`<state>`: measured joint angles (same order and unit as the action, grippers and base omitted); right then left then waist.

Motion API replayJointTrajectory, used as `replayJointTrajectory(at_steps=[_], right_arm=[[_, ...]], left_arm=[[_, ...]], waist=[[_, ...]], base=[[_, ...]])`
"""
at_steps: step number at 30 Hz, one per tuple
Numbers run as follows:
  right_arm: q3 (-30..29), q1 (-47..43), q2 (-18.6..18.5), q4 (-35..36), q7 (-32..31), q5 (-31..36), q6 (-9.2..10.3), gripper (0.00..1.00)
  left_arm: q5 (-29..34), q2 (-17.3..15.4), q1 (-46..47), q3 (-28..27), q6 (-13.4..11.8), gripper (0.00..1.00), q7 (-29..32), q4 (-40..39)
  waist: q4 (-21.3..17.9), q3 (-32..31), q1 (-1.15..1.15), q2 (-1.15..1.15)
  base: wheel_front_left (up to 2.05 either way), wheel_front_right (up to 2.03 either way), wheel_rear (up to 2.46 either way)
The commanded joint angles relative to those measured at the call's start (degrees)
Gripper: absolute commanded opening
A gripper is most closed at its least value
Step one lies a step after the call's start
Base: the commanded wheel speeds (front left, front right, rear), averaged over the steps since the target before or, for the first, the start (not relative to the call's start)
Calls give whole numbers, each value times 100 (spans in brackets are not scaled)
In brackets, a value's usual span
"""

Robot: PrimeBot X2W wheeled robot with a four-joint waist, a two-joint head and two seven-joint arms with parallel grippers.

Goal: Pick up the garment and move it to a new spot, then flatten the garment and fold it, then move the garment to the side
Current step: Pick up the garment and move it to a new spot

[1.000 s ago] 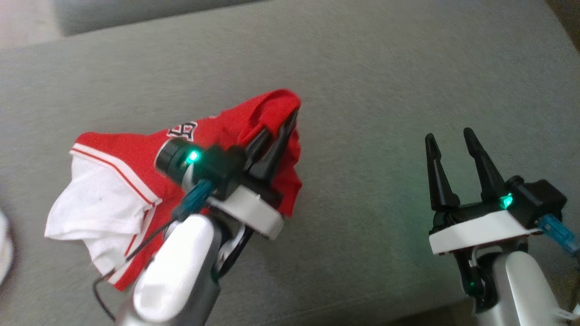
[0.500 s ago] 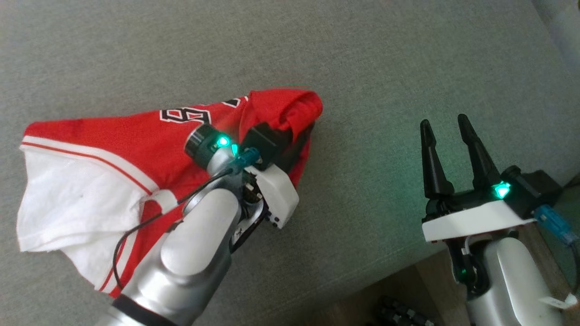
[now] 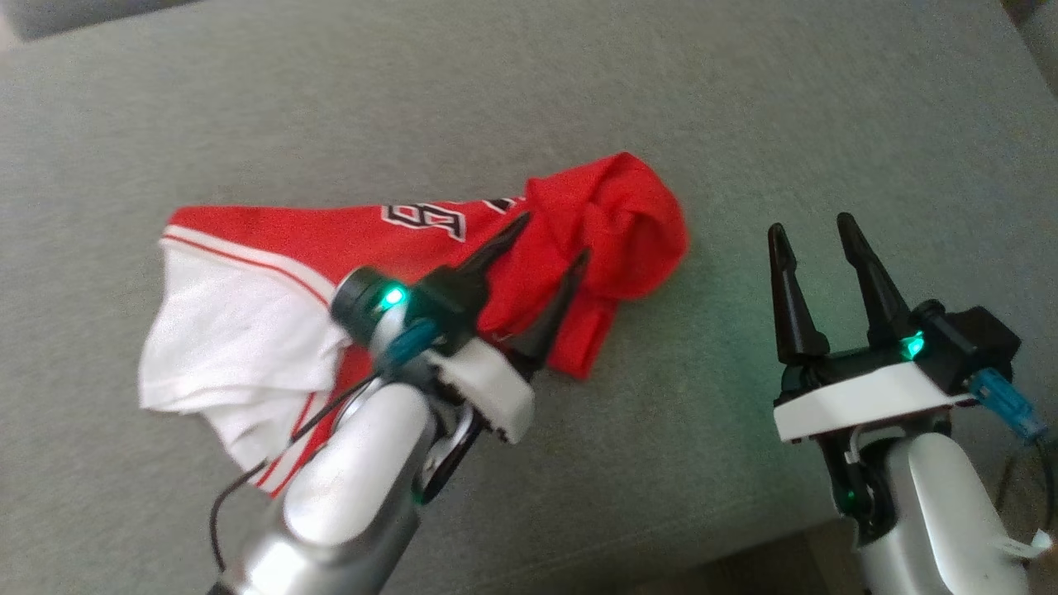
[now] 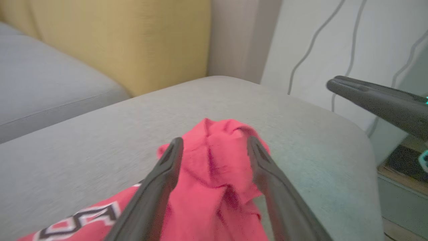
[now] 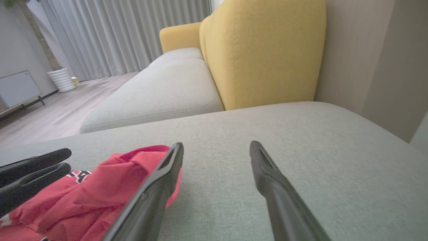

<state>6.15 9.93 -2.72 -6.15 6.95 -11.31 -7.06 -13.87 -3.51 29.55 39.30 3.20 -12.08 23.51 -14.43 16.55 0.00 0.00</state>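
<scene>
Garment (image 3: 628,207), crumpled mid-frame on cushion (image 3: 744,99), is overhung by spread, empty left gripper (image 3: 554,235); right gripper (image 3: 812,225) likewise, lower right.

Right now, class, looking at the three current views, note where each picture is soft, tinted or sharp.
Head view: a green glow from the right gripper tints the grey cushion beside the garment. Left wrist view: soft throughout, the garment washed towards pink, the left gripper blurred near the lens. Right wrist view: sharpest, with the yellow sofa back and curtains crisp.
</scene>
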Motion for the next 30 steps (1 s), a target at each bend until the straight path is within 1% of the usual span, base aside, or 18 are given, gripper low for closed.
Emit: replayJointTrajectory(at_steps=[1, 6, 10, 13, 14, 18, 21, 24, 30], right_arm=[[77, 10, -16, 227, -55, 81, -43, 100], [22, -96, -16, 308, -196, 206, -43, 100], [-16, -189, -16, 362, -308, 299, -43, 100], [-39, -265, -16, 393, -385, 355, -43, 100], [-39, -265, -16, 393, -385, 355, -43, 100], [-39, -354, -16, 410, -460, 390, -43, 100], [-32, -428, -16, 421, -502, 411, -43, 100], [-12, -508, -16, 422, -534, 416, -43, 100], [24, -720, -16, 423, -596, 402, -43, 100]], left_arm=[[-95, -144, -119, -361, -186, 100, -116, -364], [-256, -417, -630, -944, -698, 100, -245, -895], [-355, -622, -997, -1412, -1011, 100, -279, -1200], [-412, -769, -1253, -1746, -1181, 100, -287, -1336], [-412, -769, -1253, -1746, -1181, 100, -287, -1336], [-438, -933, -1612, -2172, -1317, 100, -290, -1562], [-425, -1012, -1886, -2389, -1357, 100, -290, -1691], [-361, -1089, -2137, -2485, -1353, 100, -291, -1780], [-300, -1125, -2622, -2551, -1317, 100, -291, -1920]], waist=[[326, -299, 0, 0], [684, -545, 0, 0], [955, -714, 0, 0], [1136, -839, 0, 0], [1136, -839, 0, 0], [1310, -983, 0, 0], [1408, -1092, 0, 0], [1462, -1191, 0, 0], [1514, -1437, 0, 0]], base=[[0, 0, 0], [0, 0, 0], [0, 0, 0], [0, 0, 0], [0, 0, 0], [0, 0, 0], [0, 0, 0], [0, 0, 0], [0, 0, 0]])
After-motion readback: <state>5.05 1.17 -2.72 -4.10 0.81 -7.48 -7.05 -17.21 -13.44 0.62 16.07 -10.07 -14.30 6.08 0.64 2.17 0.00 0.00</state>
